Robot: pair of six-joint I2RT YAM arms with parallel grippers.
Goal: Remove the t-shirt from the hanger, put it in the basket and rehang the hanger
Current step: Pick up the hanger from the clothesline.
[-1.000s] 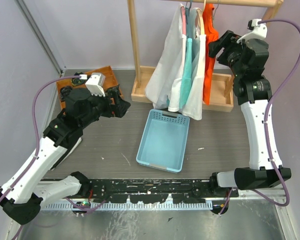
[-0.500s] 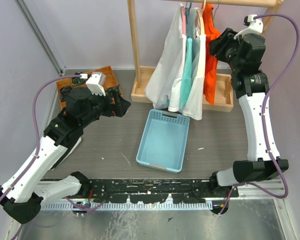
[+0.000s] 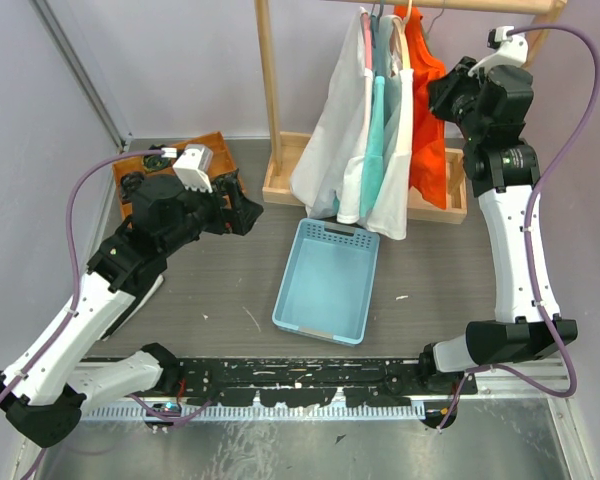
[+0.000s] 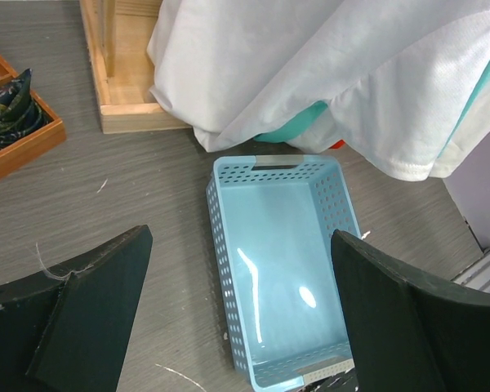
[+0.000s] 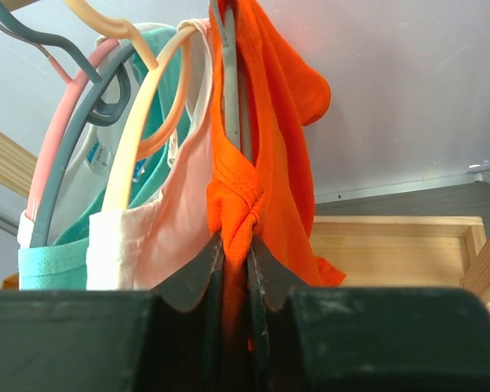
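An orange t-shirt (image 3: 427,125) hangs at the right end of the wooden rack's rail, on a grey hanger (image 5: 229,77). High beside the rack, my right gripper (image 3: 443,93) is shut on it. In the right wrist view the jaws (image 5: 235,242) pinch a bunched fold of the orange cloth (image 5: 271,114) just below the hanger's arm. My left gripper (image 3: 248,212) hovers well above the table at the left, away from the rack. Its fingers (image 4: 106,286) stand wide open with nothing between them, to the left of the blue basket (image 4: 229,269).
White, teal and pale pink shirts (image 3: 365,150) hang on other hangers to the left of the orange one. The wooden rack (image 3: 270,90) has a base tray. A blue basket (image 3: 365,300) lies in front of it. A brown wooden box (image 3: 130,165) sits at the far left.
My right gripper has shut on the orange t-shirt's cloth near the hanger; the shirt's lower part swung right. The left arm has not moved.
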